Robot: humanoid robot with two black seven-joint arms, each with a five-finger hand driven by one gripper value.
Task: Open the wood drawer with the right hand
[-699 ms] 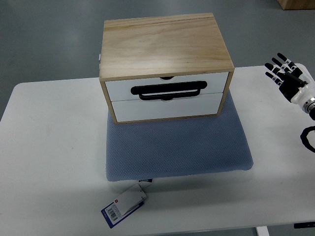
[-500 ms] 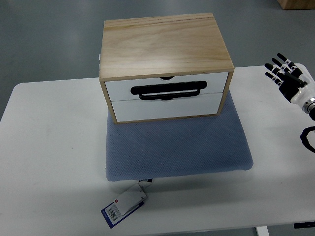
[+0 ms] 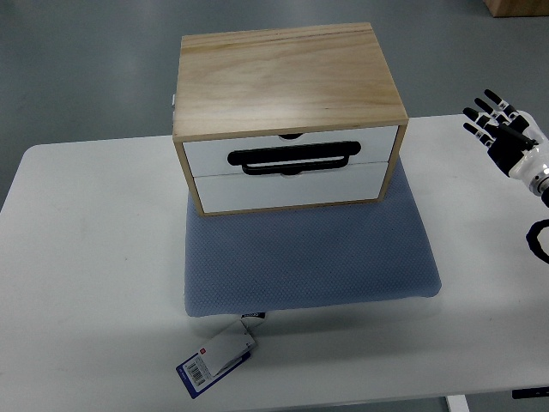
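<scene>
A light wooden drawer box [image 3: 287, 81] stands on the back of a blue-grey mat [image 3: 309, 257]. It has two white drawer fronts, both flush and closed. A black handle [image 3: 293, 157] runs across the front of the upper drawer [image 3: 292, 148]. My right hand [image 3: 502, 129] hovers over the table's far right edge, well to the right of the box, fingers spread and holding nothing. The left arm does not show.
The white table [image 3: 86, 257] carries the mat. A white and blue barcode tag [image 3: 214, 360] lies off the mat's front left corner. A black cable loop [image 3: 539, 240] shows at the right edge. Grey floor lies beyond the table.
The right hand has shifted very slightly up and to the right. The box and its drawers have not moved.
</scene>
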